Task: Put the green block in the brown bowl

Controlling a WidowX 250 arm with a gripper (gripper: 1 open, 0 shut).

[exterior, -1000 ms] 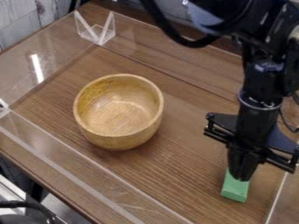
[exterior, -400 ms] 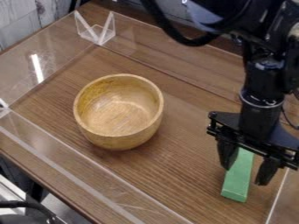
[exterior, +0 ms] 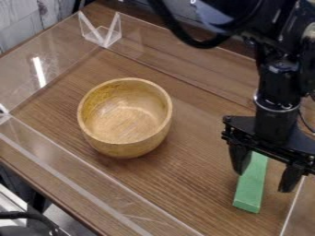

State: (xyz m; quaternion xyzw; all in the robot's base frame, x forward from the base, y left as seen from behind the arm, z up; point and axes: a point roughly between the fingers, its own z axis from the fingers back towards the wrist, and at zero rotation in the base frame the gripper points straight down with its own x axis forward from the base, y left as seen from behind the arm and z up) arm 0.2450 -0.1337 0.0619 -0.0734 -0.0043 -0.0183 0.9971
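The jaws of the gripper (exterior: 264,171) are spread wide astride the green block (exterior: 253,185), which is laid flat on the tabletop (exterior: 185,92), well right of the brown bowl (exterior: 124,115).

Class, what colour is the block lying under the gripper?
The block is plain bright green, seen in the camera view, the only one.

Single view only; camera set high off one corner of the desk (exterior: 147,175), facing obliquely down at moderate range; end effector (exterior: 266,174) stands lower right in frame, brown bowl (exterior: 124,115) to its left; no second view to compare.
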